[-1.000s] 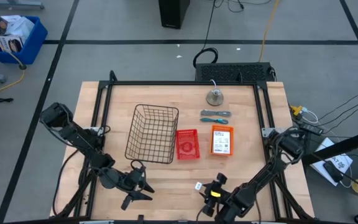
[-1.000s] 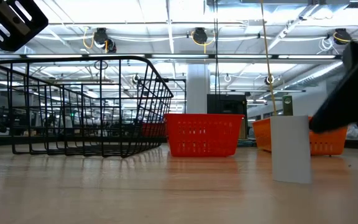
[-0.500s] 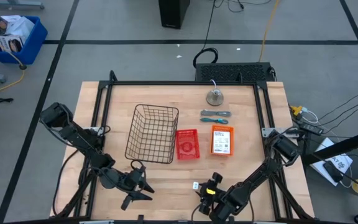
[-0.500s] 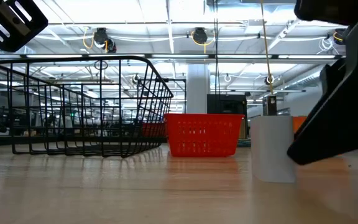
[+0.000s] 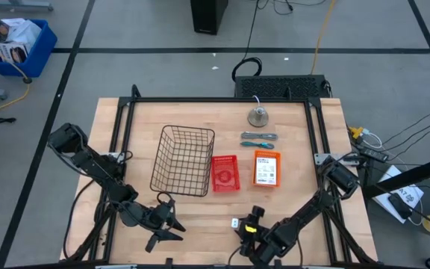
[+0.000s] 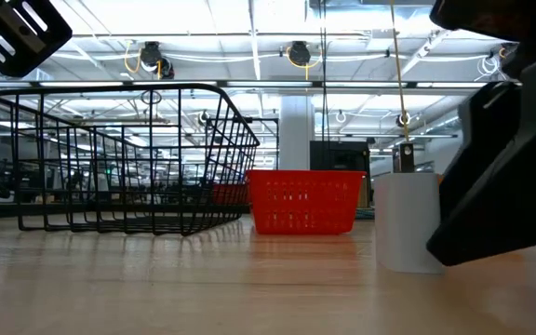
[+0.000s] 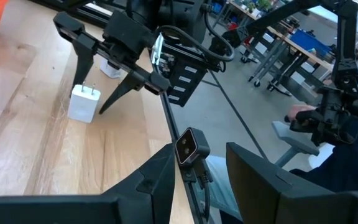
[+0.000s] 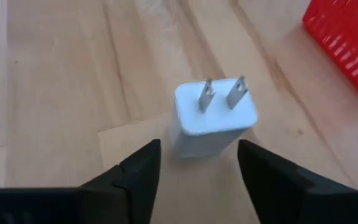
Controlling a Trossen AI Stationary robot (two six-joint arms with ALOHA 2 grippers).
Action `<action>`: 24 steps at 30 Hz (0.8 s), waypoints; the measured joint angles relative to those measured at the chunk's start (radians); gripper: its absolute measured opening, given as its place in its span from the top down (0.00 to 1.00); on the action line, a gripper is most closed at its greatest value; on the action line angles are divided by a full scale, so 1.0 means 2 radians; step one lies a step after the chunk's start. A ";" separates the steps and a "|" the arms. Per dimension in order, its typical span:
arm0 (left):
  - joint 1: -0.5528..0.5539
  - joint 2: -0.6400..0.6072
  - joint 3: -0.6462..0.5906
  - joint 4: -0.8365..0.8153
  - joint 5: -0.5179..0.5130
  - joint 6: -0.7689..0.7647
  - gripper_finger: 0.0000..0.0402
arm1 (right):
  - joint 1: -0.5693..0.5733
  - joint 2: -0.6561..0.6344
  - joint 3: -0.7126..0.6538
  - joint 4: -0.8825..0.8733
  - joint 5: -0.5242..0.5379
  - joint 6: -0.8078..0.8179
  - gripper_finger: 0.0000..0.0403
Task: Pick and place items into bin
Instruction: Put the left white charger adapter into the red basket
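White plug block (image 8: 215, 118) outside wire basket (image 5: 183, 161)

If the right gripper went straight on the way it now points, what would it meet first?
Most likely the white plug adapter, which stands prongs-up on the wooden table just ahead of the open right gripper, roughly centred between its fingers. Nothing shows between them.

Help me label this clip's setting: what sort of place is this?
Probably a robotics lab or workshop in a large industrial hall: a wooden table in a black frame on a grey taped floor, with ceiling strip lights and workbenches behind.
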 joint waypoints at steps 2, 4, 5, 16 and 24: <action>0.000 0.000 0.000 0.000 0.000 0.000 0.63 | -0.002 0.000 0.000 -0.001 0.001 -0.009 0.42; 0.000 0.000 0.000 0.000 0.000 0.000 0.63 | -0.005 0.000 0.000 -0.001 -0.001 -0.020 0.38; 0.000 0.000 0.000 0.000 0.000 0.000 0.63 | -0.007 0.000 0.000 -0.001 -0.001 -0.024 0.36; 0.000 0.000 0.000 0.000 0.000 -0.001 0.63 | -0.025 0.000 0.000 0.028 -0.020 -0.072 0.36; 0.000 0.000 0.000 -0.003 0.000 0.000 0.63 | -0.024 0.000 0.000 0.025 -0.028 -0.071 0.53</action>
